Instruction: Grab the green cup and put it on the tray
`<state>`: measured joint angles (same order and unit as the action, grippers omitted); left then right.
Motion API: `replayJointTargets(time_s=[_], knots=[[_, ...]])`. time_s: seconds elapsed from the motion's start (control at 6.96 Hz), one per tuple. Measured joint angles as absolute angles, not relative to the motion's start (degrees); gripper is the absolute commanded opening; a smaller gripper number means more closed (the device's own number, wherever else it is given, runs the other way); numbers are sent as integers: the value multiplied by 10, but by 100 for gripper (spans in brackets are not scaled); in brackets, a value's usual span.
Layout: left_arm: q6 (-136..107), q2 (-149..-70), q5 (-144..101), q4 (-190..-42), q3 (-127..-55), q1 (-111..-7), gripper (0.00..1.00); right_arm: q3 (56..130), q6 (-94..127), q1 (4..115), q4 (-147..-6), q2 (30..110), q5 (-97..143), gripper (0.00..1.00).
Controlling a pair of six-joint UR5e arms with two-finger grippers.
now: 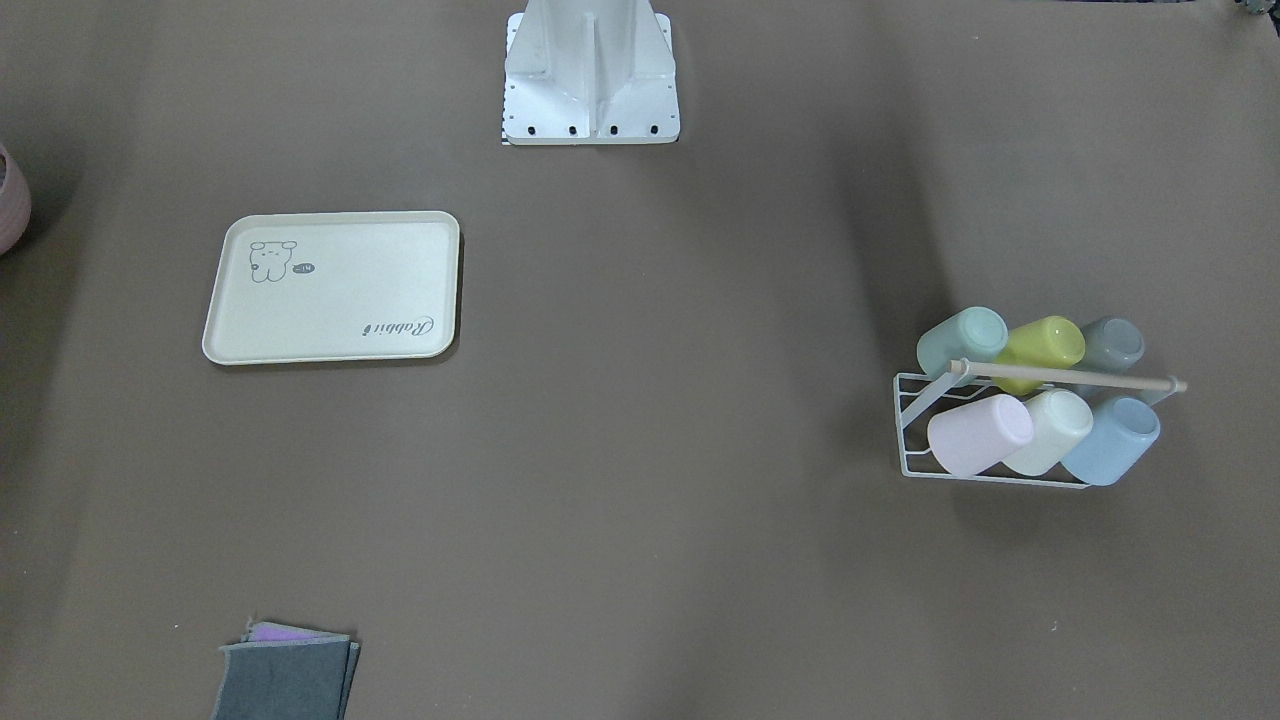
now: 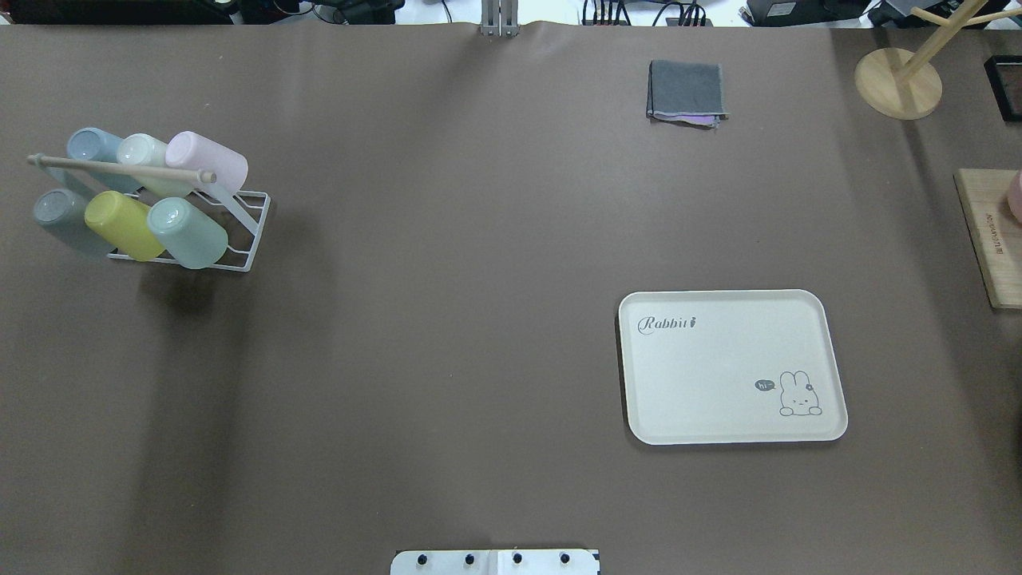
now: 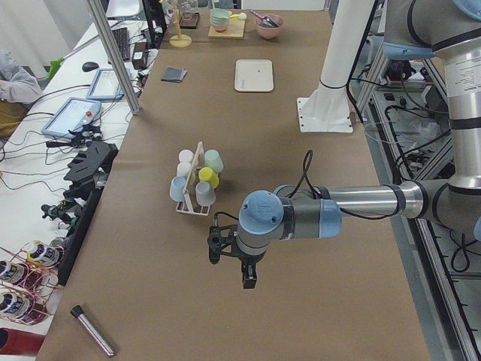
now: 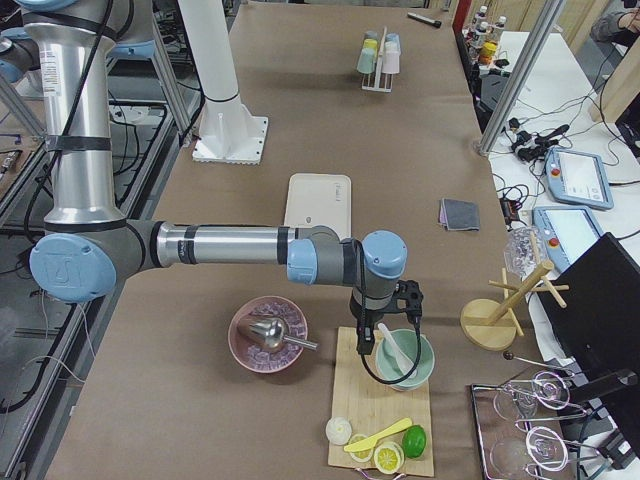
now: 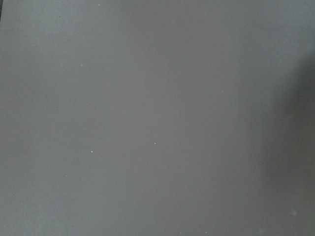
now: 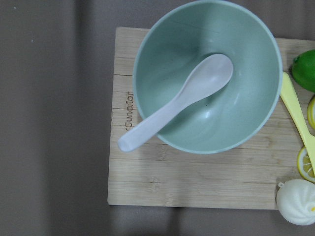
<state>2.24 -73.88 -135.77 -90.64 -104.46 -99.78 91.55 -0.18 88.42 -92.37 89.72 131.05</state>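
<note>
Small pale mint-green plastic cup (image 2: 188,231) is lying tilted in a white wire rack (image 2: 257,231) at the left of the overhead view. It is in the near row, right end, touching a yellow-green cup (image 2: 124,226). Cream rectangular plastic tray (image 2: 718,367) is sitting well apart, lower right. Left gripper (image 3: 242,271) is hanging over bare brown table (image 2: 439,279) near the rack. Right gripper (image 4: 368,342) is hanging over a mint bowl (image 6: 206,73) on a wooden board (image 6: 197,182). Both pincers are released.
</note>
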Motion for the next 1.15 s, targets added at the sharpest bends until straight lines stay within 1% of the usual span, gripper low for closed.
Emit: replayJointTargets(time_s=[0.14,0.29,0.57,1.15], knots=[[23,-737,-1356,-906,-1045,-998,91,915,-2,884,-924,897,1310,100],[22,-736,-1356,-905,-1046,-997,91,914,-2,884,-924,896,1310,100],[18,-737,-1354,-906,-1046,-994,95,914,-2,884,-925,893,1309,100],[19,-747,-1319,-909,-1031,-993,97,913,-2,884,-924,893,1309,100]])
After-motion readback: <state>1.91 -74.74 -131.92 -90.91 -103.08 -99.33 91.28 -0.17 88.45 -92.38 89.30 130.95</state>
